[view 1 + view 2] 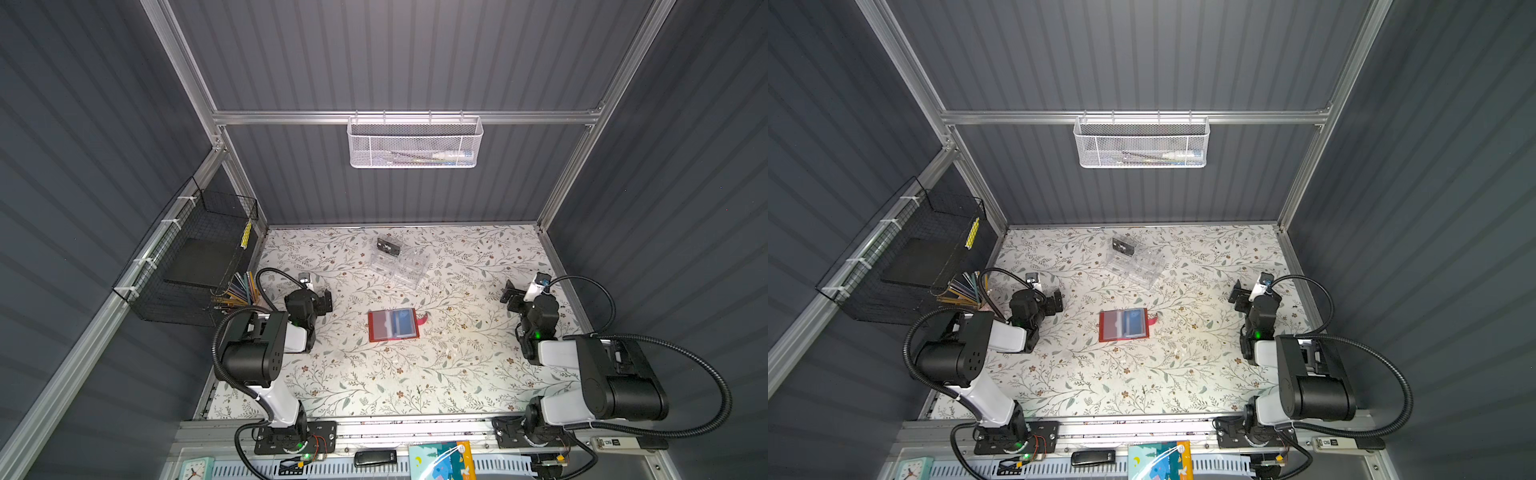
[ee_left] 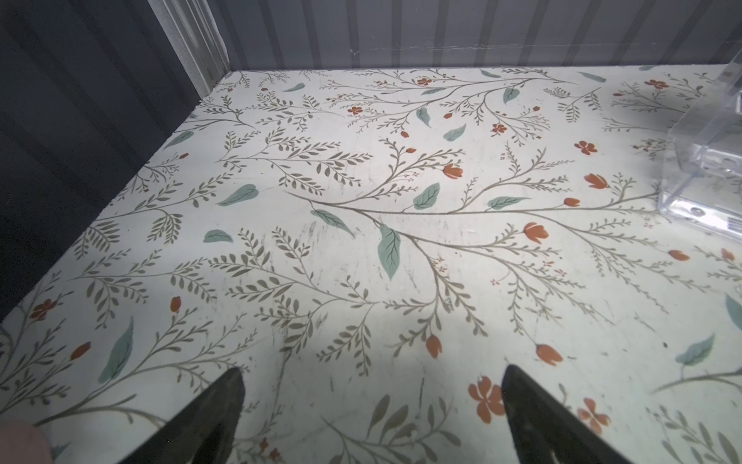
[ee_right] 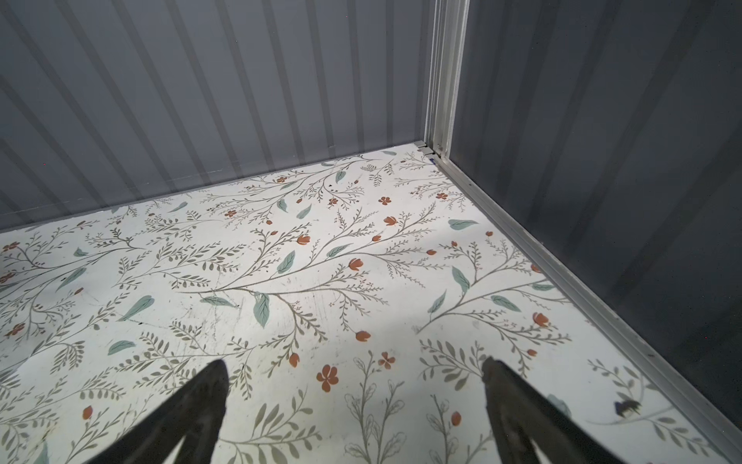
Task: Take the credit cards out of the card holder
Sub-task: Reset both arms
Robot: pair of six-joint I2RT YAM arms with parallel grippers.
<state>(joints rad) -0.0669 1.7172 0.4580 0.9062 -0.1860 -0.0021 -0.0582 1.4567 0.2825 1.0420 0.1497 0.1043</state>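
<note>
Both arms sat folded low near the bottom corners in both top views, elbows bent back over their bases. The left hand (image 1: 325, 301) hung at centre left of the frame, jaws spread wide with nothing between them. In the left wrist view its two dark fingertips (image 2: 227, 395) stood far apart over the bare floral surface (image 2: 361, 241). The right hand (image 1: 510, 294) matched it at centre right, just as wide and empty.

Between the two hands, well apart from both, the red card holder (image 1: 392, 326) lay open and flat at mid-frame. A bluish card (image 1: 402, 322) sat under a clear sleeve on its right page. The left page looked hazy, and I could not tell whether it held a card.

Farther back, at upper centre, a black card (image 1: 388, 248) rested at the far end of a clear organizer (image 1: 409, 268); its compartment was too faint to make out. The left wrist view caught only the organizer's corner, cut off by the frame edge.
</note>
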